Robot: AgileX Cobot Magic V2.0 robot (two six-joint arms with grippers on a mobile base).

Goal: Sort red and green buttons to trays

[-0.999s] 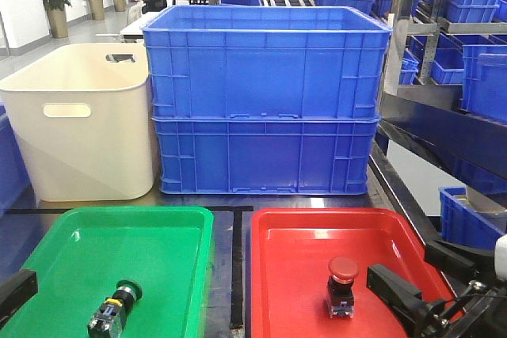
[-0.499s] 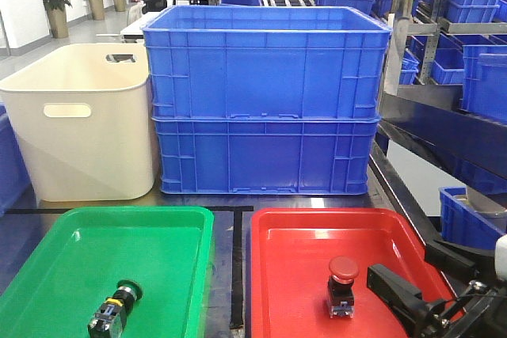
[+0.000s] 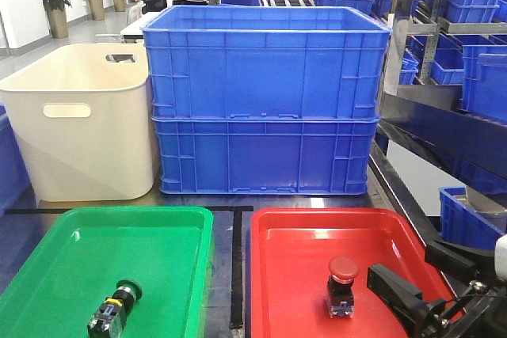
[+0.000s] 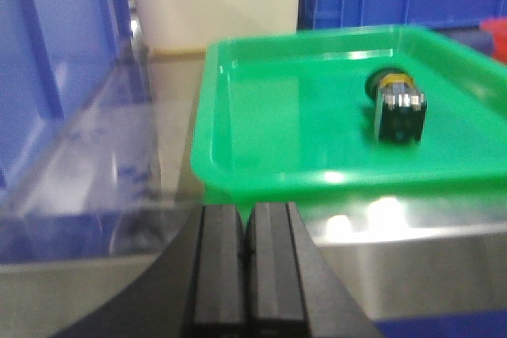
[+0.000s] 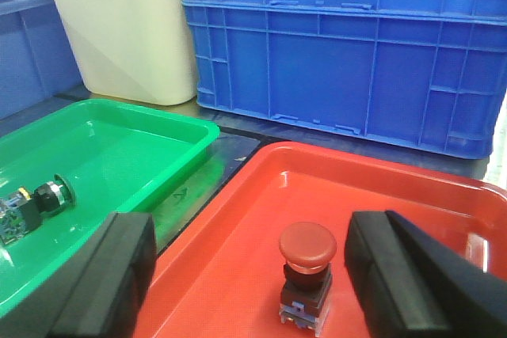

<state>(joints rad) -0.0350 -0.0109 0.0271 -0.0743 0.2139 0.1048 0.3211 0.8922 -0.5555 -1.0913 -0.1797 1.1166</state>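
Observation:
The green button [image 3: 116,304] lies on its side in the green tray [image 3: 119,247], near the front. In the red tray [image 3: 301,247] the red button [image 3: 342,281] stands upright on its dark body. My right gripper [image 5: 249,267] is open, low over the red tray, and the red button [image 5: 307,268] stands between its fingers, nearer the right one, touching neither. Both of its fingers [image 3: 396,294] show in the front view. My left gripper [image 4: 245,215] is shut on nothing and sits in front of the green tray's [image 4: 277,116] near rim, with the green button [image 4: 396,106] beyond it.
Two stacked blue crates [image 3: 265,100] and a cream tub [image 3: 79,124] stand right behind the trays. Shelving with blue bins [image 3: 467,13] runs along the right. Another blue crate [image 4: 47,53] is at the left. A black tape line [image 3: 236,275] runs between the trays.
My left gripper has dropped out of the front view's bottom left corner. The right gripper and both buttons have stayed put.

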